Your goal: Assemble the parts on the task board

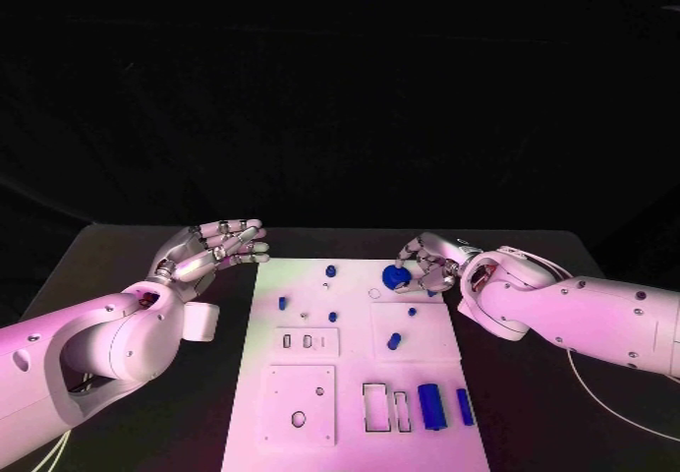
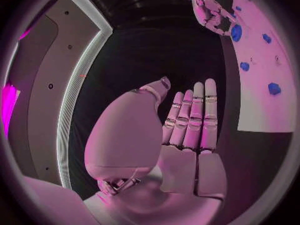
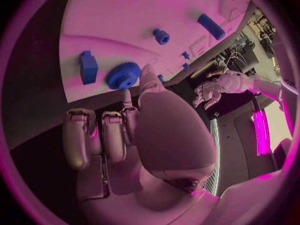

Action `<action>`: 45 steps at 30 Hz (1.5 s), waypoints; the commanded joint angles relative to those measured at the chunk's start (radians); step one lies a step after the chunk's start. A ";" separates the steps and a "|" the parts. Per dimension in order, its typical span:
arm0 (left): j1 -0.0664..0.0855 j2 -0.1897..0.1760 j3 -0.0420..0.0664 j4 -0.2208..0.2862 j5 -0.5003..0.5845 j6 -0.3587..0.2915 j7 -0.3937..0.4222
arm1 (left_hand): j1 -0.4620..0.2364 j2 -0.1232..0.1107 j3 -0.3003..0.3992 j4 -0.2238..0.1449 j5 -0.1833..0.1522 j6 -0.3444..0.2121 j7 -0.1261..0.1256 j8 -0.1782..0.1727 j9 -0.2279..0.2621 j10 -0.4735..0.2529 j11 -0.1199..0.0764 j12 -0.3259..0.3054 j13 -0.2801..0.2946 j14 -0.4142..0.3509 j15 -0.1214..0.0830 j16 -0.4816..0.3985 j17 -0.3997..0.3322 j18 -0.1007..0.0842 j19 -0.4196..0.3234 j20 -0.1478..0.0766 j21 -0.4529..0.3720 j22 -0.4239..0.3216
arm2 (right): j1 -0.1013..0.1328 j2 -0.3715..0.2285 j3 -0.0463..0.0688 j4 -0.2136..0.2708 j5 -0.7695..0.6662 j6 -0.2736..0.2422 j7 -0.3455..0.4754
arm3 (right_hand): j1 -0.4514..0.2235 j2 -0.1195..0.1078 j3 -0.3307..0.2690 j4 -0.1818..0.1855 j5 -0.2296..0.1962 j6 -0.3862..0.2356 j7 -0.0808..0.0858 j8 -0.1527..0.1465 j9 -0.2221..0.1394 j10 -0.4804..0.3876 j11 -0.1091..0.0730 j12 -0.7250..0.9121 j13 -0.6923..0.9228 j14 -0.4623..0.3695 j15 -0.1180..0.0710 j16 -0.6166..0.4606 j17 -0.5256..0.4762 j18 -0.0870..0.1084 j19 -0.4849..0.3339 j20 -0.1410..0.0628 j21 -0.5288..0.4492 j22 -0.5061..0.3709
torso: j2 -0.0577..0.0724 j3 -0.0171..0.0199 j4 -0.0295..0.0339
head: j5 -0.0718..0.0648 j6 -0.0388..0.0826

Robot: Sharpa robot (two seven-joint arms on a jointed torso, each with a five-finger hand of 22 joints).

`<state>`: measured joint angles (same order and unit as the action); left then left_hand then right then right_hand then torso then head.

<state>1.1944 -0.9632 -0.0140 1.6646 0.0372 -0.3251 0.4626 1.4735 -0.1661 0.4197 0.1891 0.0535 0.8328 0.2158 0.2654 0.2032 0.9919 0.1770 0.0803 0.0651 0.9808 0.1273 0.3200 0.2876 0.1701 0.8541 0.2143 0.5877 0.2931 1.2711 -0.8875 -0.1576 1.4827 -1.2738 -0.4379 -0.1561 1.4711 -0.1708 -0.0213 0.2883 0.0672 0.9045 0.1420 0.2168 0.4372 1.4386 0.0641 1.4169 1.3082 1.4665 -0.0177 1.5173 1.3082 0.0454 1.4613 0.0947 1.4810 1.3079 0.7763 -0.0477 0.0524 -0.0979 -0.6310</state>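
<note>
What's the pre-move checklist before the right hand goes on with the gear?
1. Blue gear in right hand: not yet in the head view, fingers by it at the far end of the task board.
2. Firmness of any grip: cannot tell; the right wrist view shows the gear at the fingertips.
3. Left hand off the board: ok, fingers apart, holding nothing.
4. Target spot for the gear: cannot tell.
5. Long blue blocks out of the way: ok, near end.

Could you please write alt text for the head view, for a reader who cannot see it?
The right hand reaches for a blue gear at the far edge of the white task board. The left hand hangs open beside the board's far left corner. Small blue parts lie scattered across the board.
</note>
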 commanded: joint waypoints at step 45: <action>0.001 -0.003 0.000 0.005 -0.002 0.023 0.000 | -0.010 -0.003 -0.006 0.002 -0.003 -0.005 0.013 -0.003 -0.001 -0.004 0.004 -0.006 0.001 -0.008 0.002 -0.005 0.003 0.007 -0.009 0.004 0.003 0.000 | -0.006 0.022 -0.002 -0.037 -0.003 -0.027 -0.031 | 0.010 0.017 0.018 -0.007 -0.002 0.004 0.004 0.010 -0.004 0.044 0.000 0.056 0.138 0.082 0.011 0.022 0.150 -0.028 0.065 0.006 0.041 0.208 | 0.000 0.0009 0.0003 | -0.001 -0.020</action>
<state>1.1944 -0.9669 -0.0141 1.6662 0.0373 -0.3212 0.4580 1.4735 -0.1661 0.4197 0.1891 0.0534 0.8328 0.2158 0.2655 0.2032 0.9919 0.1770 0.0804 0.0651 0.9808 0.1273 0.3200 0.2894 0.1701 0.8502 0.2183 0.5877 0.2930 1.2666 -0.8667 -0.1591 1.4476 -1.2561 -0.4770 -0.1763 1.4751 -0.1563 -0.0104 0.2828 0.0673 0.9079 0.1461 0.2244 0.4347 1.4614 0.0627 1.4706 1.3076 1.4665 -0.0107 1.5344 1.3076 0.0295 1.4646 0.0983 1.5159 1.3073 0.7752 -0.0476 0.0520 -0.0979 -0.6494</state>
